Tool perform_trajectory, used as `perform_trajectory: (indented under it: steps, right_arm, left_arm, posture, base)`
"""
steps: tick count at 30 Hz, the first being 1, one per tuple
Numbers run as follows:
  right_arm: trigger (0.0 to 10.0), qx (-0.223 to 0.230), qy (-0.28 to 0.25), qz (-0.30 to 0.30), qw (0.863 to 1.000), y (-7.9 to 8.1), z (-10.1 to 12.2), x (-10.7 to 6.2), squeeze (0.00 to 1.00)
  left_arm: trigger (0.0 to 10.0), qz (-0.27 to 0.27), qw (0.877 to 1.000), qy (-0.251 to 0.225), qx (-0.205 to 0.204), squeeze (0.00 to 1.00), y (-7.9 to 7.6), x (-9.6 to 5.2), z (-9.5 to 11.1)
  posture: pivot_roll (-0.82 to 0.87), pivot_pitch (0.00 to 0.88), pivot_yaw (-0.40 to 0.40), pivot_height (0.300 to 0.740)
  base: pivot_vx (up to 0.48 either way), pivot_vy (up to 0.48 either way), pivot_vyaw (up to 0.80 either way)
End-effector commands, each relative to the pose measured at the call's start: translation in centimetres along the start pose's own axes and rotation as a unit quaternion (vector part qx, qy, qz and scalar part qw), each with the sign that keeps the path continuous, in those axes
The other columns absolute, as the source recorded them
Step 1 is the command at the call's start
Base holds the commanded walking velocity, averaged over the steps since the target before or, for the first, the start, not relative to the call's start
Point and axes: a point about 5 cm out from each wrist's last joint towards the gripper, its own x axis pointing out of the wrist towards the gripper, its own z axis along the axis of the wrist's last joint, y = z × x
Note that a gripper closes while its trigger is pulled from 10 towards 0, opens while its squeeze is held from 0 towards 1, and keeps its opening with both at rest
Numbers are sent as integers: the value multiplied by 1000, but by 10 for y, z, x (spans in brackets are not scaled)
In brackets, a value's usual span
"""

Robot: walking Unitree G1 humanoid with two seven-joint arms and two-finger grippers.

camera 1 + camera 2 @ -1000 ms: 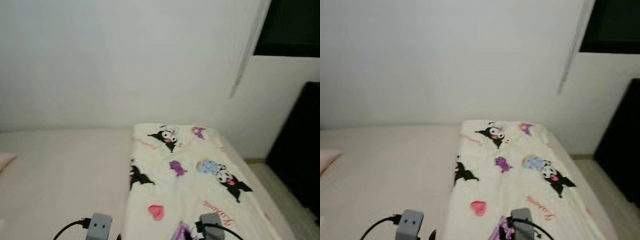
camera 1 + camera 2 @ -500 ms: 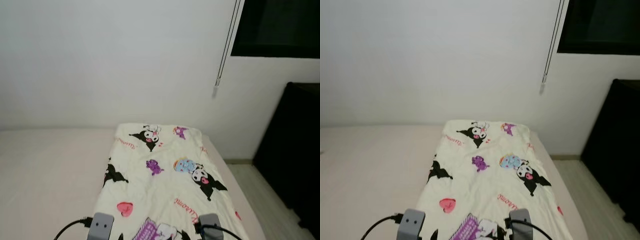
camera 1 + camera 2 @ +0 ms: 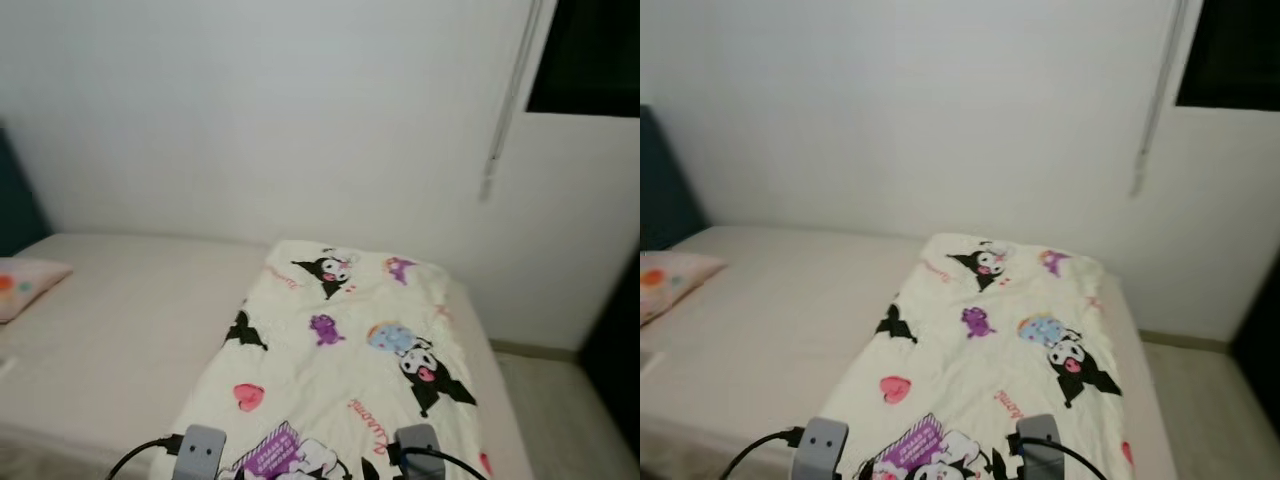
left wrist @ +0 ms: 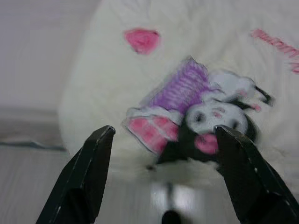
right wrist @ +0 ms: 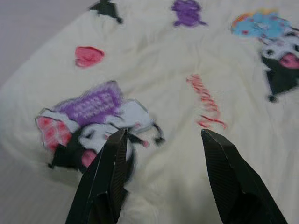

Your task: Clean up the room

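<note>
A cream blanket (image 3: 345,370) printed with cartoon figures is lying spread along the right half of a bed (image 3: 120,310), its far end near the white wall (image 3: 250,110) and its near edge hanging over the bed's foot. A pink pillow (image 3: 25,285) is resting at the bed's left end. The left claw (image 4: 161,140) is hovering just above the blanket's near edge, fingers wide apart and holding nothing. The right claw (image 5: 161,154) is hovering beside it over the same end, likewise spread and empty. The blanket is appearing soft, light and limp; it would probably sag and fold when lifted. Pinching the near hem at two separated points, one per claw, seems the soundest hold.
</note>
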Motion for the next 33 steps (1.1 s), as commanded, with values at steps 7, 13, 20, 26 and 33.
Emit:
perform_trajectory:
  steps: [7,13,20,26,33]
  right_arm:
    - [10000,14,12,-5,1000,-2,-6,-4,0]
    - [10000,11,12,-5,1000,-2,-5,-5,0]
    - [10000,6,13,-3,1000,-2,-4,-4,0]
    - [10000,3,13,-2,1000,-1,-3,-4,0]
    - [10000,1,13,6,1000,0,-2,-4,0]
  left_arm:
    - [10000,-6,1000,3,2,0,-2,0,0]
    - [10000,-6,1000,4,2,0,-3,0,0]
    - [10000,-5,1000,4,1,0,-2,1,1]
    - [10000,-5,1000,5,0,0,-3,0,1]
    - [10000,-5,1000,5,-2,0,-3,0,1]
  posture:
    - [5,130,-32,740]
    - [5,133,-32,740]
    - [4,139,-32,740]
    - [3,142,-33,740]
    - [3,146,-33,740]
  base:
    - [0,-366,0]
    - [0,-366,0]
    - [0,-369,0]
    - [0,-369,0]
    - [0,-369,0]
